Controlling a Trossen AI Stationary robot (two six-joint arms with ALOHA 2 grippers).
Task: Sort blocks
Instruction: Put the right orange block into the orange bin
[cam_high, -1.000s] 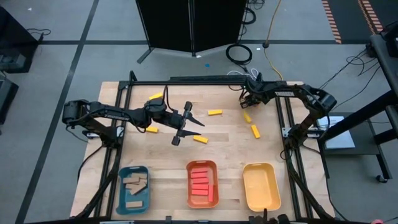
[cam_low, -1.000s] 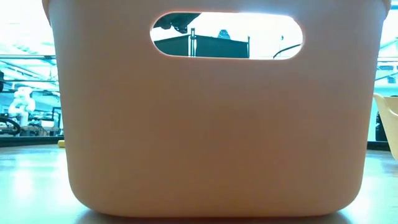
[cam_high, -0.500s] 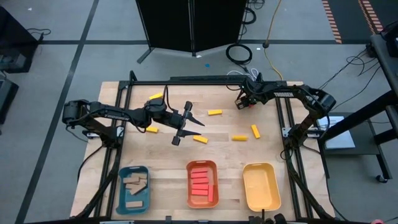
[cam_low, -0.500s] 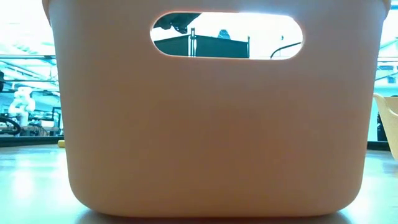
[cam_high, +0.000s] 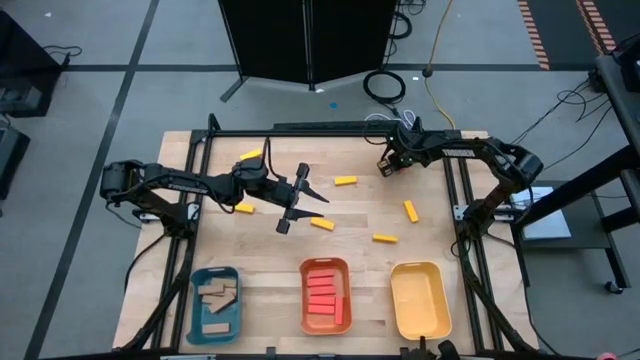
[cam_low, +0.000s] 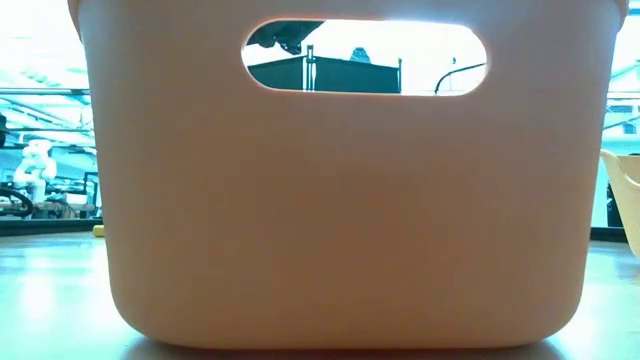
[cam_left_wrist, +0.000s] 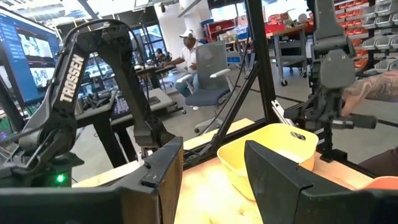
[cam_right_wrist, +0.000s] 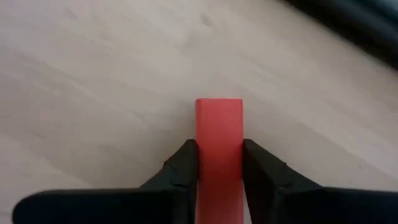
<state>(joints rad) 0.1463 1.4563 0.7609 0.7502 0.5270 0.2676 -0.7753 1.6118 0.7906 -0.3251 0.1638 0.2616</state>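
Note:
My right gripper (cam_high: 388, 165) is at the table's far right and is shut on a red block (cam_right_wrist: 219, 124). My left gripper (cam_high: 303, 196) hovers open over the table's middle left, pointing right, and holds nothing; its fingers stand apart in the left wrist view (cam_left_wrist: 211, 180). Several yellow blocks lie flat on the wood: (cam_high: 250, 156), (cam_high: 244, 208), (cam_high: 346, 181), (cam_high: 321, 223), (cam_high: 410, 210), (cam_high: 385, 238). Tan blocks lie in the blue tray (cam_high: 197, 305) and red blocks in the orange tray (cam_high: 345, 295). My right gripper pinches the red block between its two fingers (cam_right_wrist: 186, 165) on its two long sides (cam_right_wrist: 219, 155). The fingers lie along the block, whose free end (cam_right_wrist: 219, 106) sticks out past the fingertips toward the table top. Whether that end touches the wood cannot be told.
The yellow tray (cam_high: 420, 300) stands at the near right with nothing in it. The orange tray's wall (cam_low: 340, 200) fills the low view. A black frame (cam_high: 330, 128) runs along the far edge and sides. A person's arm (cam_left_wrist: 373, 87) shows beyond the table.
A yellow block that lay just beside my right gripper has travelled over the wood toward the near edge and now lies beyond the yellow tray. My right gripper has shifted slightly toward the table's left. My left arm has kept still.

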